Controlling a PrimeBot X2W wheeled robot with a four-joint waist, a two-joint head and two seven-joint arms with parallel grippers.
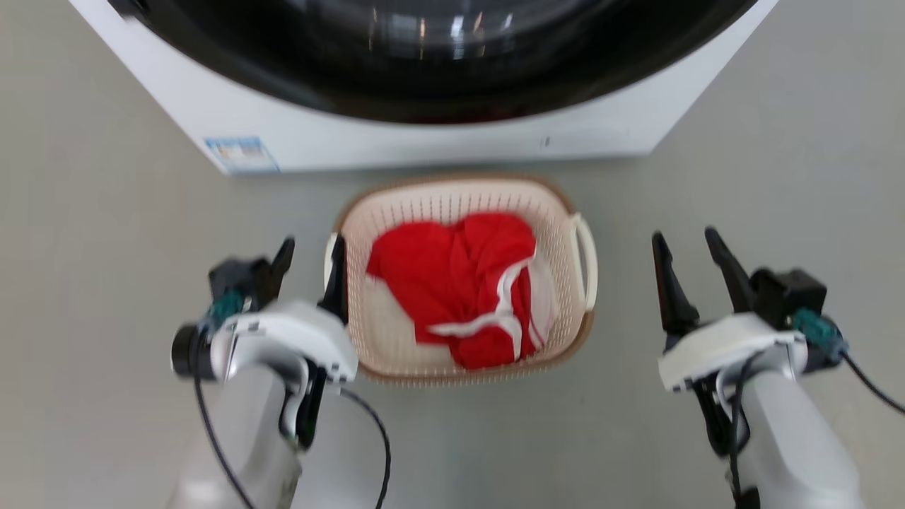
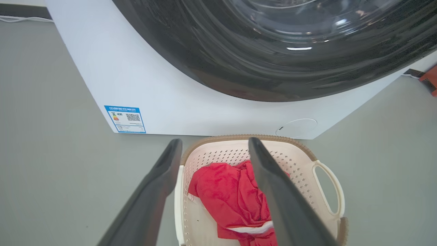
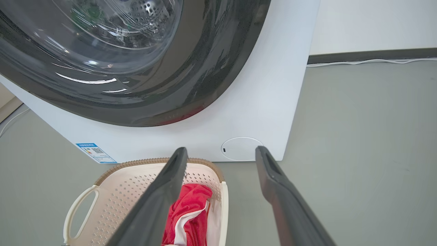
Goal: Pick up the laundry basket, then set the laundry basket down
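The laundry basket (image 1: 438, 203) stands on the grey floor just in front of the washing machine, with a red garment (image 1: 438, 276) with white trim bunched inside. My left gripper (image 1: 313, 244) is open at the basket's left side. In the left wrist view one finger is outside the basket's left rim (image 2: 178, 191) and the other over the inside. My right gripper (image 1: 684, 237) is open to the right of the right loop handle (image 1: 587, 261), with nothing between its fingers. In the right wrist view its left finger (image 3: 164, 191) overlaps the basket (image 3: 119, 194); the other is over bare floor.
The white washing machine (image 1: 424, 145) with its big dark round door (image 1: 438, 56) rises close behind the basket. A white cable (image 3: 368, 62) runs along the wall base. An orange-red object (image 2: 431, 79) lies by the machine's far corner. Grey floor spreads on both sides.
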